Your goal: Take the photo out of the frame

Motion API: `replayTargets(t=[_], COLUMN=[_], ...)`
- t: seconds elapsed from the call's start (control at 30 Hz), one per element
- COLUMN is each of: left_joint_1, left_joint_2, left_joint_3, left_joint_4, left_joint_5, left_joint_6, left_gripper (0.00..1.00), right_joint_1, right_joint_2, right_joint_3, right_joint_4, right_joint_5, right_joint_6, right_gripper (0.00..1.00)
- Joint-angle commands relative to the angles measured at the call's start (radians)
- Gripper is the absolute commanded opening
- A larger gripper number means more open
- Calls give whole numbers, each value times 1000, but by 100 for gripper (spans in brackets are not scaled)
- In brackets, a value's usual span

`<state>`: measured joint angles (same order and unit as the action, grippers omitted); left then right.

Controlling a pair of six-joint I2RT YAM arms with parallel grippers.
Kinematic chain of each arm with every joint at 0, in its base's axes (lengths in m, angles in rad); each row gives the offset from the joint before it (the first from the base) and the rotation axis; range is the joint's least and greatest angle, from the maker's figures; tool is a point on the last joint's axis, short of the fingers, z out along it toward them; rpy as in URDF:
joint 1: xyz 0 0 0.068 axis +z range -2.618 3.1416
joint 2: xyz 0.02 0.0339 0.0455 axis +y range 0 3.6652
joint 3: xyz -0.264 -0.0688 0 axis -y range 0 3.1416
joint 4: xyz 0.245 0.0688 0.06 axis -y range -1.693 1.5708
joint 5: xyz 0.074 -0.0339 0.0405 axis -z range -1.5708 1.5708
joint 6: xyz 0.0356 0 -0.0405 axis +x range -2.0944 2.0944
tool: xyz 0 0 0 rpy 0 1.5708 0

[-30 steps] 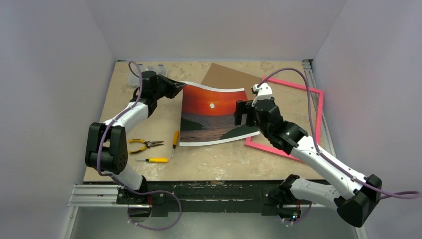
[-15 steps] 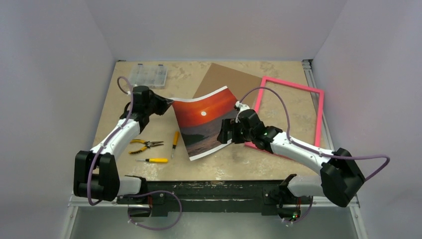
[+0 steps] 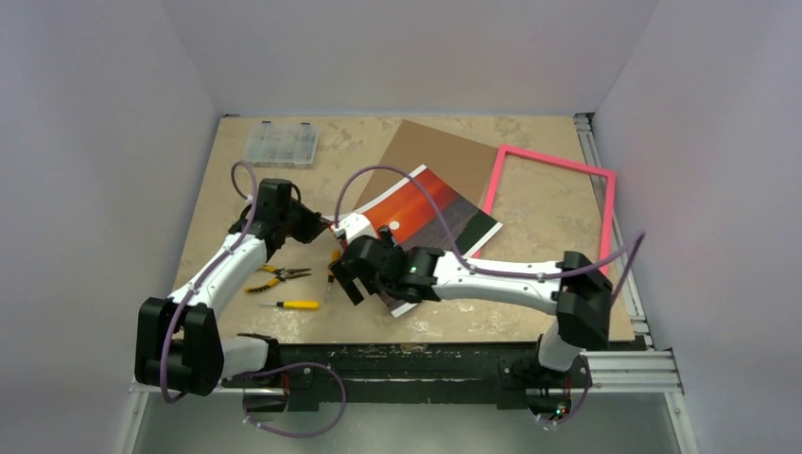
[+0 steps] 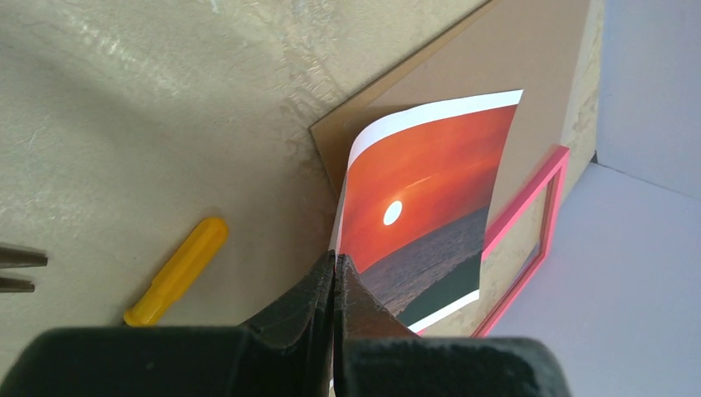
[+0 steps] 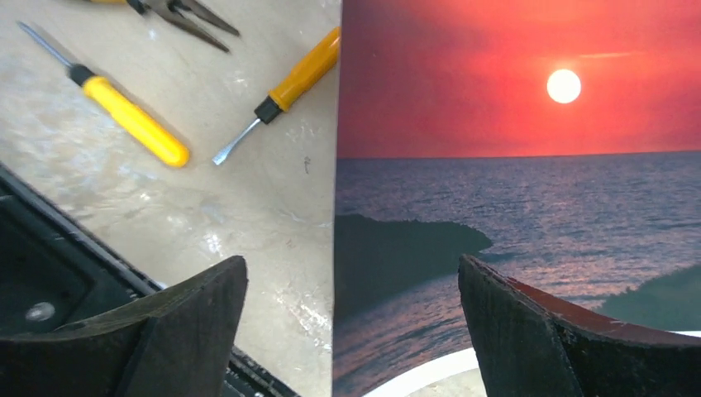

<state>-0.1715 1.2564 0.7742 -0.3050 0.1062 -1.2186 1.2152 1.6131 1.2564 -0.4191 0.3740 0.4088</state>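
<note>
No legible writing, brand, number or sign on the photo (image 3: 407, 203), the frame (image 3: 558, 161), the brown board (image 3: 435, 151), the yellow-handled screwdriver (image 3: 301, 305) or the clear parts box (image 3: 279, 144); nothing readable in the top or either wrist view

clear parts box (image 3: 279, 144) by the far-left corner of the surface (image 3: 350, 137); pliers (image 3: 276, 274), slim yellow screwdriver (image 3: 293, 305), chunkier yellow screwdriver (image 3: 333, 264) toward the near-left corner
</note>
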Motion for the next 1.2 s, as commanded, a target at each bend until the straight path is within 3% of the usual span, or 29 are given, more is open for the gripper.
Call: replayTargets(t=[0.0,0.1,0.2,0.27,0.3,0.33,0.43,0.5,0.53,0.67,0.77,1.17], left_joint_1=[-10,-11,-11,-11,-11,-11,-11,-10,-9,17,60,134], left_joint_2=[-14,-7,-10,-18,-22,-26,-32,-34,-34,-34,-37,-53], left_joint_3=[37,38,41,43,45,46,56,64,69,89,122,343], left_joint_4=[-48,-49,-52,-57,-58,-59,-64,-69,-71,-78,-103,-190], left_joint_5=[-2,18,25,24,22,23,25,29,32,61,93,78], left_joint_6=[-4,-8,-9,-6,-6,-4,5,14,21,54,101,337], left_gripper=[0,0,0,0,0,0,0,0,5,41,55,60], right_joint_1=[91,112,116,117,118,119,122,122,120,108,86,-48], right_joint_2=[146,219,289,333,350,361,362,349,341,315,293,263], right_joint_3=[176,219,253,287,301,310,289,259,241,161,99,-33], right_joint_4=[-252,-295,-337,-379,-390,-392,-359,-313,-288,-171,-62,279], right_joint_5=[315,396,475,530,558,578,597,577,576,594,559,381], right_joint_6=[-62,-107,-131,-140,-151,-163,-214,-258,-289,-461,-590,-971], right_gripper=[94,91,80,62,40,27,16,3,0,0,0,0])
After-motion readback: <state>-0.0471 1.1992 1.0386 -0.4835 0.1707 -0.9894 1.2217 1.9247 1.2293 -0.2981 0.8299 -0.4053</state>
